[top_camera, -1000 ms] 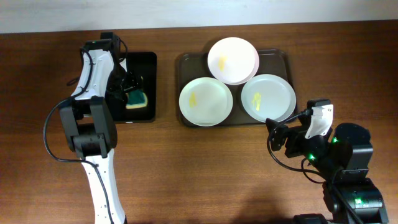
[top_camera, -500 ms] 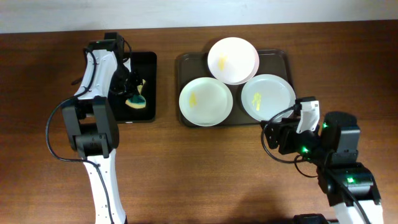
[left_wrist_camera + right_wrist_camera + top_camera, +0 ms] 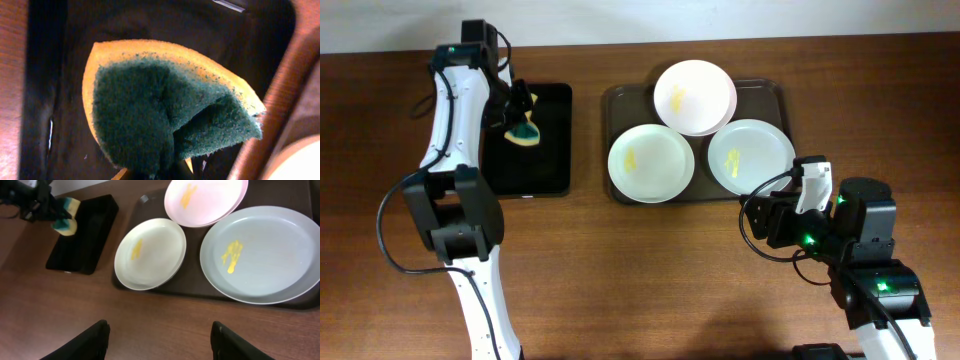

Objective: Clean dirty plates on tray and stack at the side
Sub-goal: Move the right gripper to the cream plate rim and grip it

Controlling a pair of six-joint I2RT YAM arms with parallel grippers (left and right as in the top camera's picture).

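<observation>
Three white plates lie on the brown tray (image 3: 772,92): one at front left (image 3: 651,162), one at the back (image 3: 694,96), one at front right (image 3: 751,157). Each has a yellow smear. My left gripper (image 3: 520,120) is shut on a yellow-and-green sponge (image 3: 526,132), folded and held above the black tray (image 3: 535,170). In the left wrist view the sponge (image 3: 165,110) fills the middle of the frame and hides the fingers. My right gripper (image 3: 160,340) stands open over bare table just in front of the tray (image 3: 200,291), near the front right plate (image 3: 265,255), touching nothing.
The small black tray (image 3: 85,235) sits left of the brown tray. The back plate (image 3: 205,202) touches the rims of the other two. Brown tabletop runs in front of both trays. The right arm's base (image 3: 870,270) stands at the front right.
My left gripper shut on the sponge and lifted it off the black tray, toward the back. My right arm moved in toward the tray, then held still, its jaws narrowing a little.
</observation>
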